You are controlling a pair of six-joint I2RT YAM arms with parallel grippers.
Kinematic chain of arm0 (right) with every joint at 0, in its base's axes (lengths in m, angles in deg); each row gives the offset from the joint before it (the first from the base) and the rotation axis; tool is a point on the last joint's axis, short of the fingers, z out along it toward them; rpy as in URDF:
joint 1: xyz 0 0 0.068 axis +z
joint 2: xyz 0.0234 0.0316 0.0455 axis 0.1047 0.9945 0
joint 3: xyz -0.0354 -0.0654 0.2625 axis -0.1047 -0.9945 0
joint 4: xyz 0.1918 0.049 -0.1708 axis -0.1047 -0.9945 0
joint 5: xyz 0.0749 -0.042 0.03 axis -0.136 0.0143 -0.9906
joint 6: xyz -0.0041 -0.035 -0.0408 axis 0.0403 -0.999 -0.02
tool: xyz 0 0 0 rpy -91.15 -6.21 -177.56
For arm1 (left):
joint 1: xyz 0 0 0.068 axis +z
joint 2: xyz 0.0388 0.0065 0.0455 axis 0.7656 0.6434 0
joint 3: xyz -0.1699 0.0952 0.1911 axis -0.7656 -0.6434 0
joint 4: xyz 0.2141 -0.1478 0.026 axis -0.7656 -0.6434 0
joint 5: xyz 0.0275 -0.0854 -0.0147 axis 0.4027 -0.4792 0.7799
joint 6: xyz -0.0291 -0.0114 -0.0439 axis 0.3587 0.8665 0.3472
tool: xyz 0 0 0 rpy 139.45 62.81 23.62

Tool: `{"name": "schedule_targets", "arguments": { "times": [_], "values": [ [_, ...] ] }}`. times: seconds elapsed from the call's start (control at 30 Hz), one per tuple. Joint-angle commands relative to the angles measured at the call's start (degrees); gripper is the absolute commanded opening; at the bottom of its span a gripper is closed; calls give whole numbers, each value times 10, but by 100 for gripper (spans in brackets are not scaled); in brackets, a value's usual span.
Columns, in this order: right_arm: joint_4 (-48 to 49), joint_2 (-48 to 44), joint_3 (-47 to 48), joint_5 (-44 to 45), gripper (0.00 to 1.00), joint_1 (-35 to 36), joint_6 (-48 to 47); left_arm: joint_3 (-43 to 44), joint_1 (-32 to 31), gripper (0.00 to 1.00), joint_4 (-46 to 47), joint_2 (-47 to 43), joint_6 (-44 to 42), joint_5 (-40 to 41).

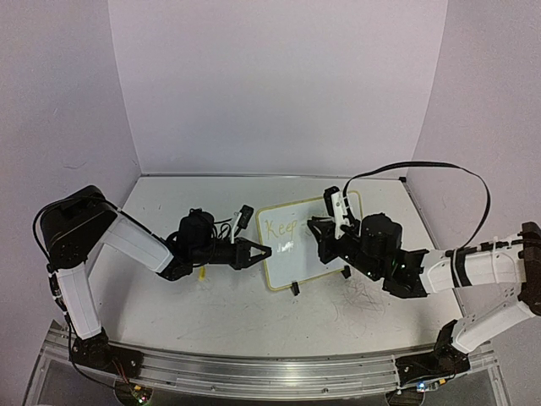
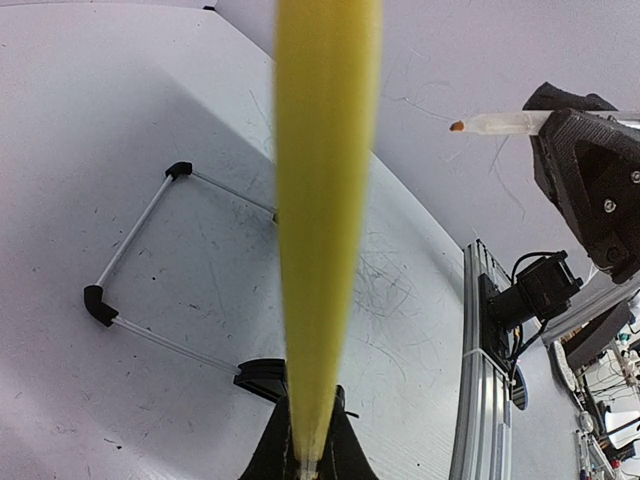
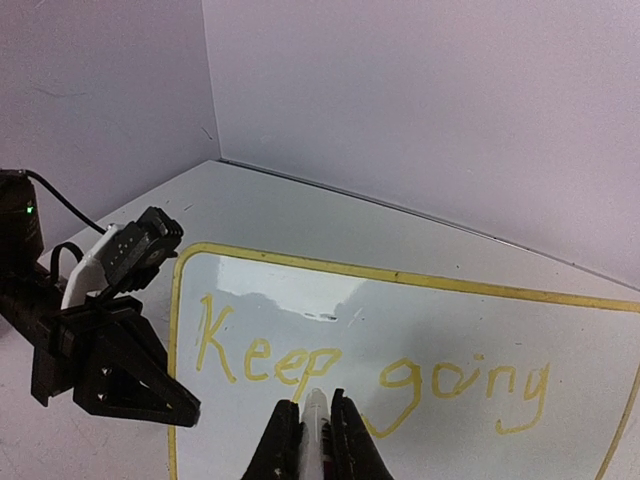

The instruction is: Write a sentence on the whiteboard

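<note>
L gripper [image 2: 305, 455] clamped on whiteboard [image 2: 325, 200] rim, edge-on, blurred yellow; wire stand [image 2: 130, 240] behind on table [image 2: 70, 100]; R gripper [image 2: 570, 150] w/ marker [image 2: 500, 123] upper right

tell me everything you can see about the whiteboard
The whiteboard is a small white rectangle with rounded corners and a thin yellow-green rim, and its face is glossy. It stands propped at a slant on two black clip feet on the table. The words Keep going are written on it in yellow-green. The left tool is shut on its left rim. The right tool holds a white marker in front of its face, not touching it.
</note>
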Motion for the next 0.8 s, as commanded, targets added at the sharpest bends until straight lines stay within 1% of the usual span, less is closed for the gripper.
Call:
{"name": "schedule_targets", "arguments": {
  "times": [0.0,0.27,0.43,0.57,0.77],
  "values": [
    [16,7,-3,-31,0,19,-35,-2,4,0,-20,-24,0,36],
    [33,49,-6,-54,0,46,-25,1,5,0,-23,-19,-3,36],
    [20,114,24,-36,0,57,-24,2,4,0,-22,-19,-4,37],
    [44,115,24,-34,0,60,-21,2,4,0,-23,-18,-7,37],
    [45,136,33,-14,0,81,-29,0,3,0,-23,-17,-10,36]
  ]
}}
